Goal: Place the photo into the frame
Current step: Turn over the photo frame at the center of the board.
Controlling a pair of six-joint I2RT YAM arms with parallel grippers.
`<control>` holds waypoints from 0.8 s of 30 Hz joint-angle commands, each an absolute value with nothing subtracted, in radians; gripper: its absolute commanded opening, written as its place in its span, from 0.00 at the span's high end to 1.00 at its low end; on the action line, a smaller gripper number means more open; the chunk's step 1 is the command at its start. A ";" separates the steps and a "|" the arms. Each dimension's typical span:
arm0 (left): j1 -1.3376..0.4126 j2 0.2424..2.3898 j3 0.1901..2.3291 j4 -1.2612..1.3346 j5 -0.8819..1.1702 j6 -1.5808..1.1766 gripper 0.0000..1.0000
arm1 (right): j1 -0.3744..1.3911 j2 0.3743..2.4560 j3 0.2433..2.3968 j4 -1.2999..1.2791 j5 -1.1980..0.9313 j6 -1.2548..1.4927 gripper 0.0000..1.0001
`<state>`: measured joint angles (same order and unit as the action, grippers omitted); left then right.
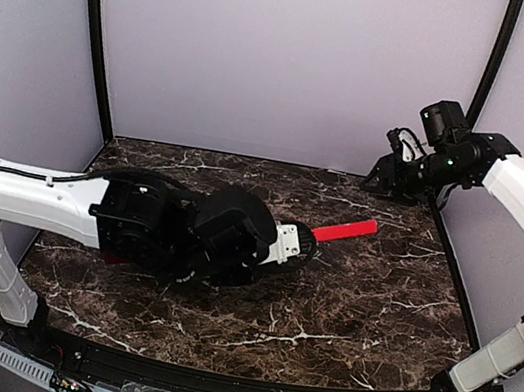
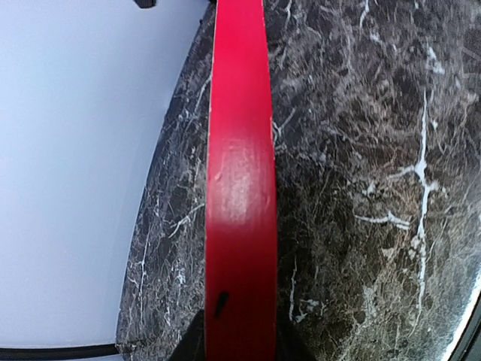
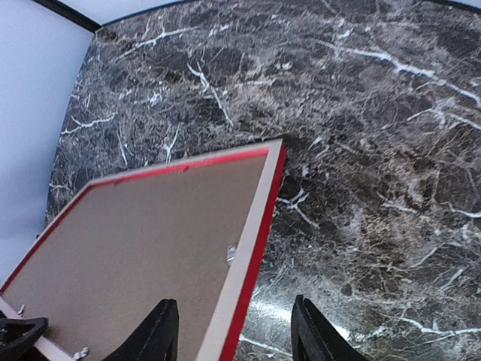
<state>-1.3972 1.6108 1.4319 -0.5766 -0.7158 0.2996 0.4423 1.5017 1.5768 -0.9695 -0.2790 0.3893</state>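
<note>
The frame (image 3: 259, 226) faces the right wrist camera with its back: a pale wood rail with a red outer edge around a brown backing board (image 3: 143, 241). From above it is almost edge-on, a red rail (image 1: 345, 231) sticking out past my left arm. My left gripper (image 1: 307, 242) is shut on that red rail (image 2: 240, 188), one dark finger (image 2: 188, 342) on each side of it. My right gripper (image 1: 387, 178) hangs raised at the back right, open (image 3: 237, 331), apart from the frame, which lies beyond its fingers (image 3: 161, 331). The photo is out of view.
The dark marble table (image 1: 343, 312) is ringed by pale walls (image 1: 288, 48), close behind the right gripper. My left arm (image 1: 165, 225) lies across the middle of the table and covers most of the frame. A small metal tab (image 3: 231, 254) sits on the backing board by the rail.
</note>
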 commanded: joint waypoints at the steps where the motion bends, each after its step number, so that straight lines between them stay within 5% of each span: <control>1: -1.366 1.490 1.610 -0.624 -0.675 0.283 1.00 | 0.399 1.455 1.648 -0.996 -0.232 0.370 0.48; 9: -1.145 1.491 1.863 -0.753 -0.274 0.135 1.00 | 0.356 1.424 1.702 -0.987 -0.225 0.352 0.46; 24: -0.629 1.639 1.969 -0.830 0.665 0.024 1.00 | 0.359 1.349 1.582 -0.830 -0.437 0.217 0.37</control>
<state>-0.6811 1.6142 1.8748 -0.8764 0.3035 0.0292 0.3599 1.3731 1.6123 -0.9085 -0.3439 0.2771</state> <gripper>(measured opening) 0.223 0.618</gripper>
